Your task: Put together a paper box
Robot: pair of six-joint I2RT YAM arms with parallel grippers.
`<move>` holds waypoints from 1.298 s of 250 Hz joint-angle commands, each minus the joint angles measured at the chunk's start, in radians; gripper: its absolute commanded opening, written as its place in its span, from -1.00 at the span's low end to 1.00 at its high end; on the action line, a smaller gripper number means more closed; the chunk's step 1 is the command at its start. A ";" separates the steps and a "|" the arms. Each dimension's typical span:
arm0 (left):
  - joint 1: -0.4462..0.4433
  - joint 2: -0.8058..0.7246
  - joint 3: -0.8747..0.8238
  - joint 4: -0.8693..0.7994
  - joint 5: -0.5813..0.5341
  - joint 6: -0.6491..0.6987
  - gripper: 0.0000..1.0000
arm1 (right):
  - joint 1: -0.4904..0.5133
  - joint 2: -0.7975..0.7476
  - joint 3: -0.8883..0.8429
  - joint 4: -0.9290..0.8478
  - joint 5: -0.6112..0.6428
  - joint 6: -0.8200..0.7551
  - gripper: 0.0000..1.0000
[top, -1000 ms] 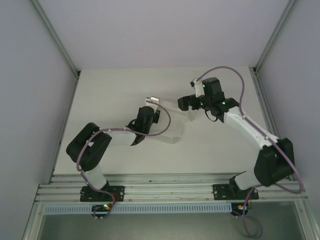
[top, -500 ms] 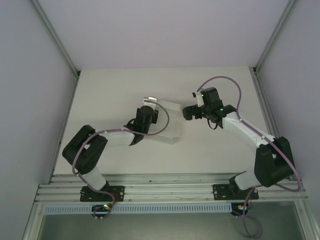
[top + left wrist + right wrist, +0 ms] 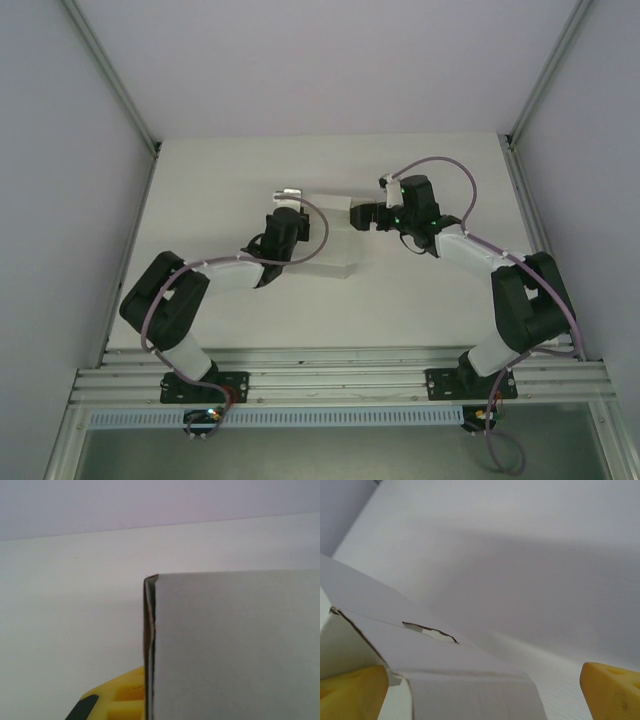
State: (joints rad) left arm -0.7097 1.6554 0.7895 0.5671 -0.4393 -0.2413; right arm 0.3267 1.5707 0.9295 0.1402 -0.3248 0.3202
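Yellow-padded left gripper (image 3: 289,199) clamped tight on thin edge of white box (image 3: 336,242), sat mid table (image 3: 210,190) between the arms. Right gripper (image 3: 357,215) spread wide at box's right end, flap between fingers (image 3: 612,690).

The paper box (image 3: 235,645) is thin matt white cardboard with a rough, brownish cut edge (looks kinda fibrous). Finger pads (image 3: 612,690) are yellow plastic, slightly grainy. Table (image 3: 230,170) is smooth matt white, and the rail (image 3: 340,372) is ribbed bare metal.
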 commanded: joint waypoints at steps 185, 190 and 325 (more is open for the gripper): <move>0.014 -0.061 -0.015 0.077 -0.001 -0.173 -1.00 | 0.032 -0.109 -0.220 0.320 0.101 0.404 0.64; 0.013 -0.062 -0.016 0.078 0.000 -0.172 -1.00 | 0.031 -0.101 -0.213 0.319 0.115 0.405 0.57; 0.007 -0.052 -0.002 0.071 -0.038 -0.170 -1.00 | 0.032 -0.016 -0.131 0.366 0.099 0.438 -0.29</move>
State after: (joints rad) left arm -0.6941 1.6043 0.7708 0.6205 -0.4503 -0.4007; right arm 0.3538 1.5337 0.7715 0.4644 -0.2169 0.7303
